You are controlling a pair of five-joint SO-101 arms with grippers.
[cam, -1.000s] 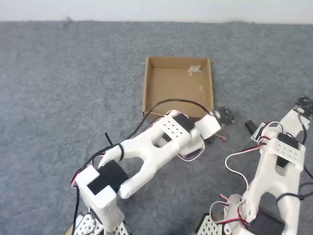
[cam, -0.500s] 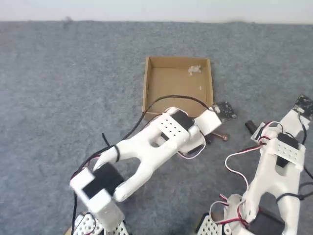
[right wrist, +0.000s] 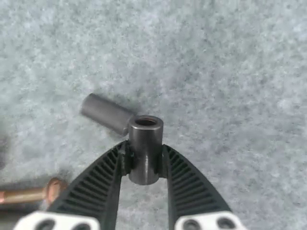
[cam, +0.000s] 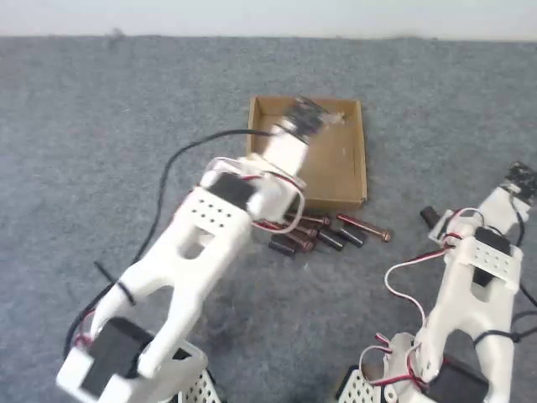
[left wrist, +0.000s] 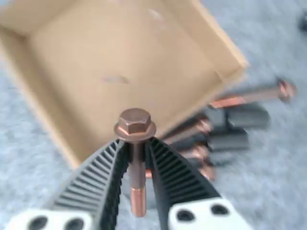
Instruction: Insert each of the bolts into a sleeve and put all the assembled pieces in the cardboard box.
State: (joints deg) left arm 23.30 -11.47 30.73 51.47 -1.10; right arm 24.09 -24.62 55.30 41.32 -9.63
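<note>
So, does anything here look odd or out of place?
The left gripper holds a bare bolt over the cardboard box, though bolts should go in assembled; the right gripper holds an empty sleeve away from the box.

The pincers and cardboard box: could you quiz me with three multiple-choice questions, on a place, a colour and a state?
1. The left pincer hangs: A over the cardboard box; B far left of it; C far right of it.
2. Its bolt is: A green; B copper; C white.
3. The right pincer is: A open; B shut on a bolt; C shut on a dark sleeve.
A, the box lies beneath it; B, its head shines copper; C, it clamps the sleeve.
</note>
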